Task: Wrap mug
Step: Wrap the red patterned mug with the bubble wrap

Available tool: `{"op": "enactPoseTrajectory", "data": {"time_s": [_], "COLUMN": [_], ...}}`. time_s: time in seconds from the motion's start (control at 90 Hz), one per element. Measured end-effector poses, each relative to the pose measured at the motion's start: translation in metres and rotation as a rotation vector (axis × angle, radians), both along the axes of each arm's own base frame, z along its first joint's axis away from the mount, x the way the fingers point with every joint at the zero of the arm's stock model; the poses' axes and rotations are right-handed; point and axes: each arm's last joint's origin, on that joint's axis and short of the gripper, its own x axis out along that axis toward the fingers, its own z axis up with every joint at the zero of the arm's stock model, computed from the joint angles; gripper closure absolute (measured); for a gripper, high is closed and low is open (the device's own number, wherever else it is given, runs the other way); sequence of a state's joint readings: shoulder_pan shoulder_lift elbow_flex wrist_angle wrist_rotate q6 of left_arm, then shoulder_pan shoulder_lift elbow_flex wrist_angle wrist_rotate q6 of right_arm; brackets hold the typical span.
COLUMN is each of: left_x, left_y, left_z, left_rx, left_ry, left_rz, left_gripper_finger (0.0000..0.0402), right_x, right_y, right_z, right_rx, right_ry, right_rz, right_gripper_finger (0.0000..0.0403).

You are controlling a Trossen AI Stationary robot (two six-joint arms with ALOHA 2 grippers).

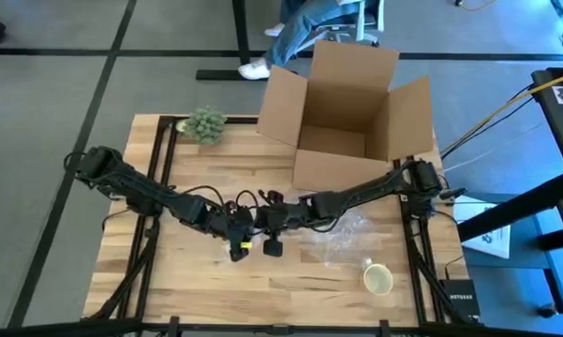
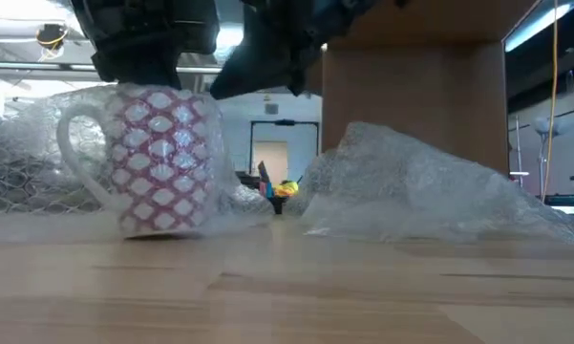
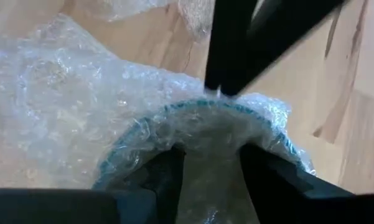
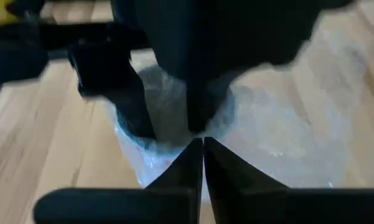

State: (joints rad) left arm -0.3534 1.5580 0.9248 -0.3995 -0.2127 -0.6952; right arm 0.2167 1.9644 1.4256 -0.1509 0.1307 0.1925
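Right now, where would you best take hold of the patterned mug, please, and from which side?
Probably by the rim, from above: the mug stands upright, mouth up. Its handle juts clear, but bubble wrap crowds its sides.

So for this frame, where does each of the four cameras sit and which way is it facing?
High: overhead, straight down on the table, box and both arms.
Low: table height, level across at the mug and bubble wrap; arms enter from above.
Left wrist: past the left gripper into the wrap-covered mug rim.
Right wrist: past the right gripper, shut, toward the left gripper.
Shared: all four show the bubble wrap; low and both wrists show the mug.
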Motion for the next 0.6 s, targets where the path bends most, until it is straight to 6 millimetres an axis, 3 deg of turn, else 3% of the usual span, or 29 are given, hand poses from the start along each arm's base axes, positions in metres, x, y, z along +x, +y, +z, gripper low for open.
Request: {"op": "enactPoseTrajectory", "data": {"time_s": [0.167, 0.422, 0.6], "left_x": [0.001, 0.007, 0.007], "left_y": [-0.001, -0.011, -0.007], "left_z": [0.003, 0.017, -0.002], "left_rx": [-0.011, -0.013, -0.004], "left_ry": [-0.001, -0.024, 0.039], "left_rz": [-0.008, -0.111, -0.092], "left_gripper_finger": [0.0279, 0.0389, 0.0395], "right_x": [0.005, 0.006, 0.006], "right_y": [0.001, 0.002, 0.001], "right_z": [-0.008, -0.012, -0.013], "right_rx": [0.006, 0.011, 0.005], "right_ry": [-0.017, -0.004, -0.001], "right_rz": [0.002, 0.011, 0.005], "right_gripper_finger": [0.0402, 0.0402, 0.0402]}}
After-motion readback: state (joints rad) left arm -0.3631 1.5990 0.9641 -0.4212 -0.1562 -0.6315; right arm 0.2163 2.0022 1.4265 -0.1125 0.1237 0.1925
